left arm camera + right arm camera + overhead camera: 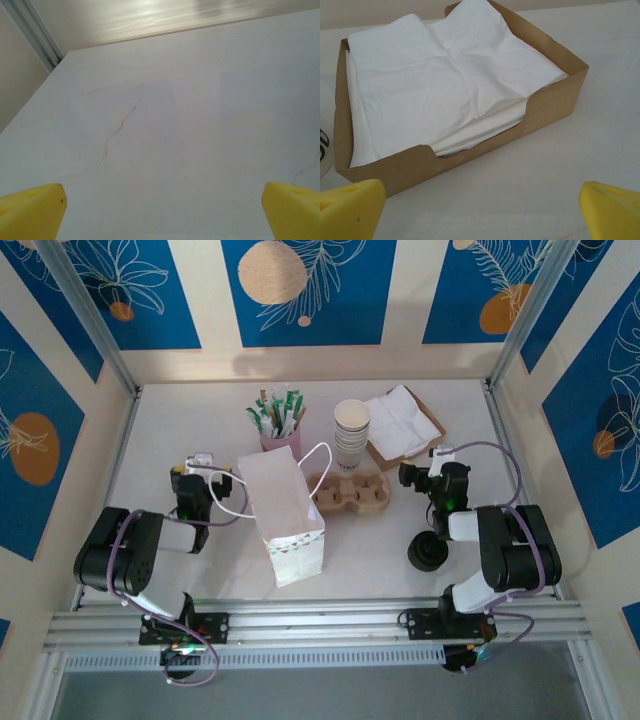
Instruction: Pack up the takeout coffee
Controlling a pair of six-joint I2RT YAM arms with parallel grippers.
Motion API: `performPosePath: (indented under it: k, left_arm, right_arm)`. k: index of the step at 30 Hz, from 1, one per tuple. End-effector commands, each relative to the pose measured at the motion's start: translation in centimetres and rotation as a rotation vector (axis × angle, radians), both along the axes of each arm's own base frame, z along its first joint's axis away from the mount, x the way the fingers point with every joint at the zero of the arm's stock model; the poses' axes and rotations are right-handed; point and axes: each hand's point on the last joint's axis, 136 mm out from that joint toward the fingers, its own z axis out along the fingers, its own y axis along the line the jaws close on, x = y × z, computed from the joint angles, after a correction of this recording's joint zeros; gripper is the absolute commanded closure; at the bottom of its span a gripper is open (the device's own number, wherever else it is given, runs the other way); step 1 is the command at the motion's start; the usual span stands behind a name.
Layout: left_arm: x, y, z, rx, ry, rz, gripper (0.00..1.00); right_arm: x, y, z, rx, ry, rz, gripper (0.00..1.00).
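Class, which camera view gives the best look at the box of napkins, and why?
The right wrist view. The cardboard box sits close up, its walls and the crumpled white napkins inside plain to see. The top view shows it small, at the back right, beside the stack of cups.

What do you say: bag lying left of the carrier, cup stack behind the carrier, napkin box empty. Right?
Not quite. The box is not empty: it holds white napkins, as the right wrist view shows. The bag does lie left of the carrier, with the cup stack behind the carrier.
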Motion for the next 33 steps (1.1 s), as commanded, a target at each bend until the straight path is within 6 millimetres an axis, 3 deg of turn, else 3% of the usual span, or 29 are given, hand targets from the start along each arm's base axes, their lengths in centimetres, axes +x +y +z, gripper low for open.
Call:
performPosePath:
  k: [1,11,17,21,25,28,30,33]
  left_arm:
    - [0.2,0.1,0.3,-0.007,-0.017,0.009,0.0]
    - [-0.2,-0.3,0.7,-0.011,-0.049,-0.016,0.0]
    - [-3.5,0.8,4.0,-0.04,-0.201,0.021,0.0]
    - [-4.5,1.4,6.1,-0.043,-0.144,0.054,0.0]
    - [-6.0,4.0,8.8,-0.007,-0.048,0.199,0.0]
    - [-9.3,8.1,11.3,-0.056,-0.119,0.47,0.0]
    - [-12.4,10.1,12.4,-0.203,-0.18,0.648,0.0]
    - [-12.5,6.1,15.4,-0.304,-0.16,0.332,0.0]
  right_arm:
    - [0.6,-0.1,0.9,0.006,-0.031,-0.014,0.01]
    - [0.4,-0.5,1.6,0.009,-0.034,-0.043,0.01]
    - [-1.0,-1.4,4.3,0.022,0.041,-0.086,0.01]
    - [-2.9,-3.2,7.6,0.129,0.054,-0.153,0.01]
    - [-5.5,-5.1,11.2,0.288,0.097,-0.259,0.01]
    - [-8.7,-7.6,12.4,0.394,0.195,-0.504,0.01]
    - [-9.5,-7.7,13.9,0.423,0.205,-0.513,0.01]
    - [-9.4,-7.3,15.7,0.495,0.159,-0.498,0.0]
